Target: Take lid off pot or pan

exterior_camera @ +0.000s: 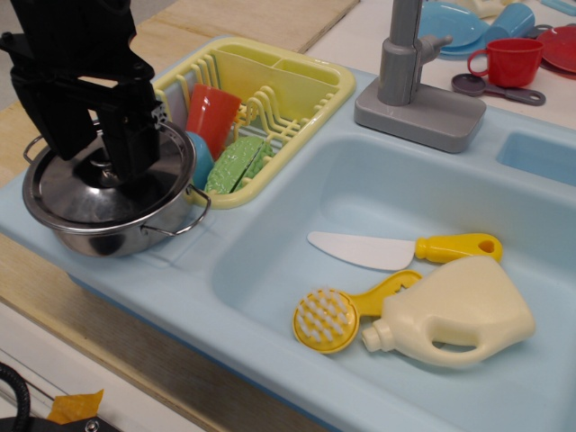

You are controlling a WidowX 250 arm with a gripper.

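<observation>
One lid (99,193) sat flat on the pot (117,236), closing it, at the left end of the blue sink unit (270,360). The black gripper (101,148) stood over the lid's centre, its fingers spread either side of the knob; whether they touched it I could not tell. Just beside the pot, the yellow dish rack (306,99) held a red cup (211,117) and a green sponge (236,164). In the basin lay a knife (396,249), a brush (333,315) and a cream bottle (459,315).
</observation>
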